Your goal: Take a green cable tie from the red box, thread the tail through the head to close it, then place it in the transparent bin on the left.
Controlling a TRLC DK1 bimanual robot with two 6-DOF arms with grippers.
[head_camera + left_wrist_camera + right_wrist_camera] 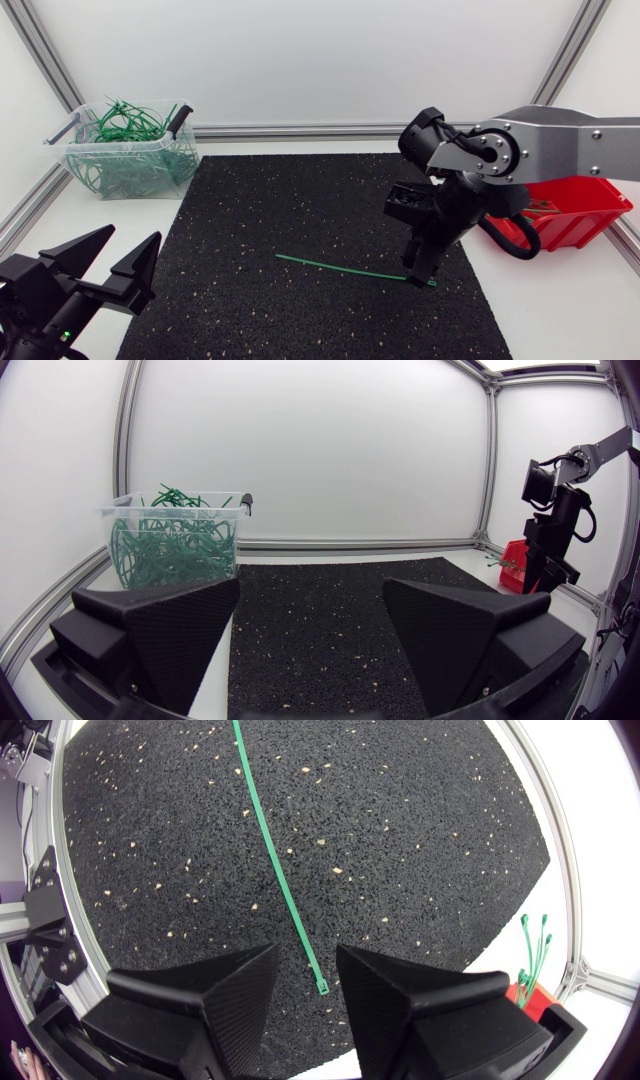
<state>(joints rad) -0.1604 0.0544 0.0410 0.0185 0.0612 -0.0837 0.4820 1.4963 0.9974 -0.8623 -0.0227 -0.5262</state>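
At the far left stands one see-through bin. It is plastic, with thin clear walls and two dark handles. It is stuffed with a tangle of ties, thin, green and curly, too many to count. Nearer on that side is the left gripper. Its two fat black wedge fingers are spread wide with nothing between them.

In the middle lies one black mat, rough and dotted with pale specks. One green cable tie lies flat and straight on it, long and skinny.

The right gripper points down over the tie's right end. Its two fingers are parted a little. The tie's small square head lies on the mat between them, not pinched.

At the far right is one red box of smooth plastic. A few spare ties poke up from it.
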